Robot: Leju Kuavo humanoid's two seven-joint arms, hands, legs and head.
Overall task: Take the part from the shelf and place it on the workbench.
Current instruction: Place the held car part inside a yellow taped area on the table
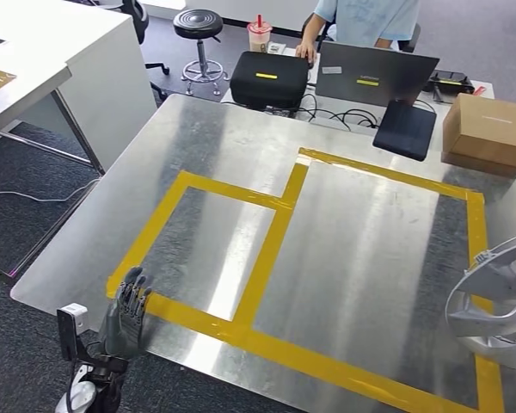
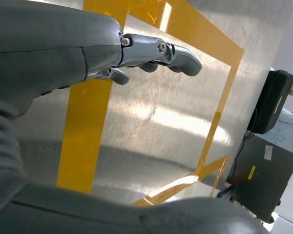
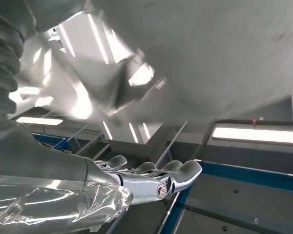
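A round silver metal part with spokes (image 1: 495, 301) was in the air over the right edge of the brushed metal workbench (image 1: 347, 249), across a strip of the yellow tape outline (image 1: 268, 249). The right hand (image 3: 152, 178) reached beneath a shiny metal surface, fingers extended; whether it gripped anything could not be told. The left hand (image 1: 126, 311) hovered at the workbench's near left corner, fingers apart, holding nothing.

Far edge: you see black case (image 1: 269, 79), laptop (image 1: 372, 75), cardboard box (image 1: 489, 131).
Beyond: stool (image 1: 198, 26), person (image 1: 365, 19).
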